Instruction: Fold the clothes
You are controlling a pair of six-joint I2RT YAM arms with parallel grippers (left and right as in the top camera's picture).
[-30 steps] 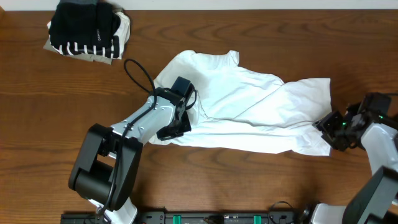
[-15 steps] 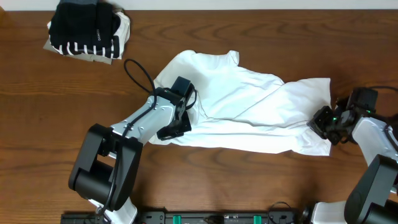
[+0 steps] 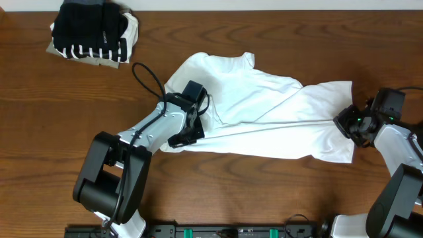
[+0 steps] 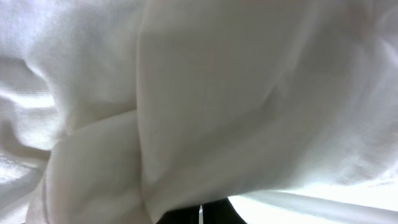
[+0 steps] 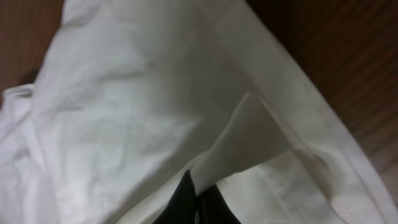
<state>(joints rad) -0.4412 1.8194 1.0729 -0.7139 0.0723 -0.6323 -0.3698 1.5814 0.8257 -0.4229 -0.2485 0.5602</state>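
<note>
If taut, one T-shirt, two hands

Prob. robotics lab bench: wood table, left arm & right arm mounted at front edge, loose cable.

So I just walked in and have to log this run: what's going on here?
Two robot arms are working on a white shirt spread across the table. The left gripper is shut on the shirt's left side and the right gripper is shut on its right edge, with the cloth pulled taut between them. The shirt is partly folded. A pile of dark and striped clothes sits stacked at the far left corner.
</note>
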